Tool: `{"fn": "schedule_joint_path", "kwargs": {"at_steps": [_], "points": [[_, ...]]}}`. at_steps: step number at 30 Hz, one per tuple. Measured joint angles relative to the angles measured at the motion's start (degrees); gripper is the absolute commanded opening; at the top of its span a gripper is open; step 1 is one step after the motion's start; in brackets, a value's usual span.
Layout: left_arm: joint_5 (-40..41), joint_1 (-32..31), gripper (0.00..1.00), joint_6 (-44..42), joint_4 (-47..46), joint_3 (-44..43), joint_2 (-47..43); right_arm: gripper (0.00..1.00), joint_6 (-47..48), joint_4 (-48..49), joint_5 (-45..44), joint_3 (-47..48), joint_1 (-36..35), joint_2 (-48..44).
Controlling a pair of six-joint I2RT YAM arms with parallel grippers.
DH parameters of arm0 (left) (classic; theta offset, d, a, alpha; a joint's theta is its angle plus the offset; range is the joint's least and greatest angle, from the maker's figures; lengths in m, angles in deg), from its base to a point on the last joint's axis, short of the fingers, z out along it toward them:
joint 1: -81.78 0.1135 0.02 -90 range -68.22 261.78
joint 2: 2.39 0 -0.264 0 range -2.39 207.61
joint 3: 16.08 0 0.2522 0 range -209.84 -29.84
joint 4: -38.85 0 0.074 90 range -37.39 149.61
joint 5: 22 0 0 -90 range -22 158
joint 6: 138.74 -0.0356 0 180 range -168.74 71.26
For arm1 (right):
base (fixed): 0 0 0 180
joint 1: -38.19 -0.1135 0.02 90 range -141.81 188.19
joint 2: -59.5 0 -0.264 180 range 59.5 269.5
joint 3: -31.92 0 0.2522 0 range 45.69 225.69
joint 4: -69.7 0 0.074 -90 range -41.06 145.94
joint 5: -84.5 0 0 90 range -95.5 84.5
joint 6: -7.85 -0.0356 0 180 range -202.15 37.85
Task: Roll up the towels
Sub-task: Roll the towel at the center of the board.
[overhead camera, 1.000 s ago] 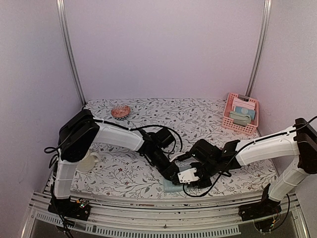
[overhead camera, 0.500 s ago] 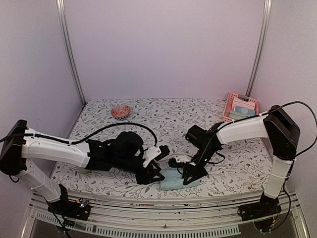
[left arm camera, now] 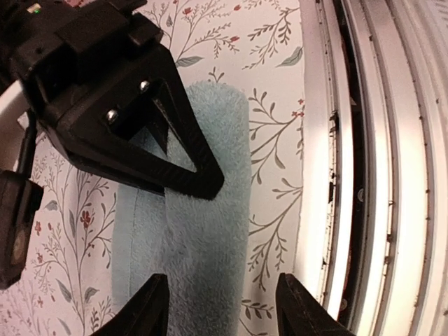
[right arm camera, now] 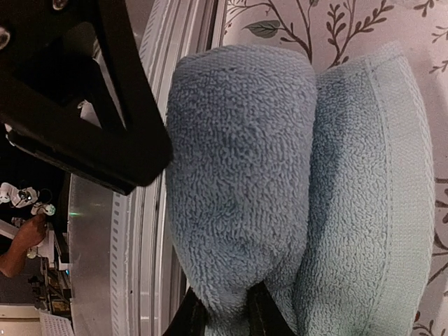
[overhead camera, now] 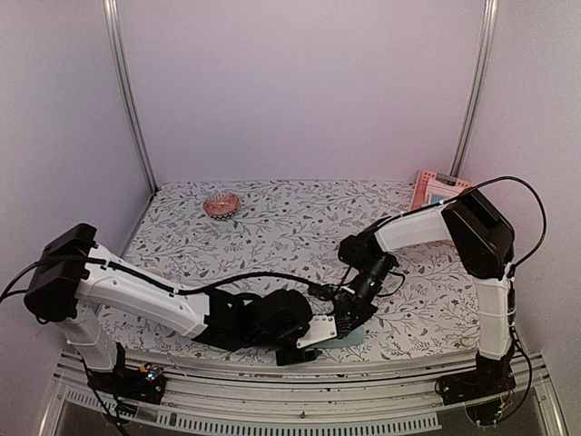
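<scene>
Since a moment ago, swung the left gripper (left arm camera: 220, 308) to the near edge of the table (overhead camera: 272, 213) and spread its fingers wide, empty, over the light blue towel (right arm camera: 238, 182). Pinches the roll near its middle with the right gripper (right arm camera: 224, 315). Rolled roughly halfway, by the look of it; flat tail left, green towel unseen.

The floral table (overhead camera: 300, 218) bears a light blue towel (left arm camera: 210, 245), pink basket (overhead camera: 434, 189) and round dish (overhead camera: 221, 204).

The light blue terry towel (left arm camera: 210, 231) lies on the flowered table's (overhead camera: 272, 218) near edge, my left gripper (left arm camera: 220, 308) at its left end, right gripper (right arm camera: 224, 318) near its middle.
</scene>
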Motion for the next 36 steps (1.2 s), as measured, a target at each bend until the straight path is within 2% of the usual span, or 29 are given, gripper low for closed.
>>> {"fn": "schedule_joint_path", "kwargs": {"at_steps": [5, 9, 13, 15, 17, 27, 36], "points": [[4.50, -0.22, 0.52, -5.62, 0.00, -3.45, 6.45, 0.16, 0.00, -1.49, 0.61, 0.02, -0.02, 0.46], [6.36, -0.17, 0.40, -8.22, 0.24, -5.25, 10.32, 0.18, -0.02, -1.77, 0.66, 0.02, -0.02, 0.48], [6.62, 0.22, 0.25, -8.57, 1.09, -6.64, 11.41, 0.34, -0.02, -2.19, 0.63, 0.02, -0.02, 0.44], [5.95, 0.44, 0.21, -8.22, 1.70, -7.06, 11.41, 0.42, -0.15, -2.43, 0.55, -0.13, 0.00, -0.20], [4.79, 0.85, 0.19, -7.78, 2.19, -7.54, 11.41, 0.45, -0.26, -2.32, -0.35, -0.55, 0.24, -1.88], [-3.72, 3.43, 0.15, -3.52, 7.26, -10.47, 11.43, 0.46, -3.39, -1.22, -3.50, -2.01, 7.45, -19.85], [-18.49, 10.23, 0.14, 2.47, 10.84, -14.49, 13.90, 0.47, -10.58, 9.03, -8.83, -10.49, 8.72, -37.55]]}}
